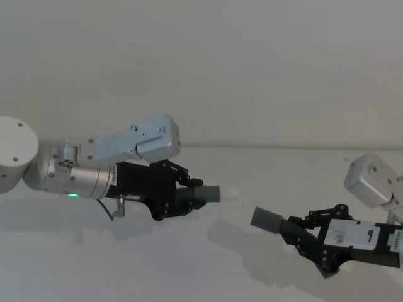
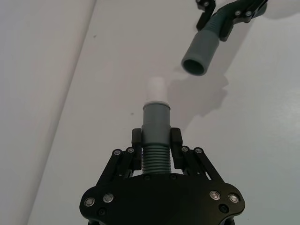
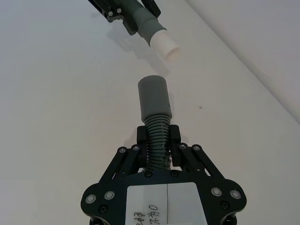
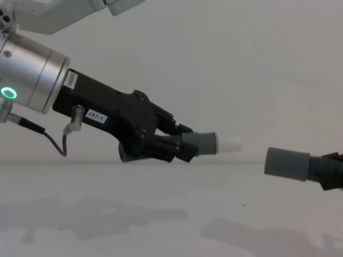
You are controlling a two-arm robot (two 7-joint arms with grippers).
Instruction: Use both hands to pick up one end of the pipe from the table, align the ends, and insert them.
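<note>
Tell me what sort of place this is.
Probably a robot lab or test bench: a white table, a bare wall behind, and the left gripper and right gripper holding the white-tipped pipe piece and plain pipe piece above it.

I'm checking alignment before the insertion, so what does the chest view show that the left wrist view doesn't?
Chest view: the green ring light on the left arm's wrist, both pipe pieces held above the table, and the right piece's collar a little lower than the white tip. Left wrist view: the collar's open mouth, off to one side of the tip's line, and the left gripper with jaws shut on its piece's ribbed section. Both: tip and collar apart, not yet inserted.
</note>
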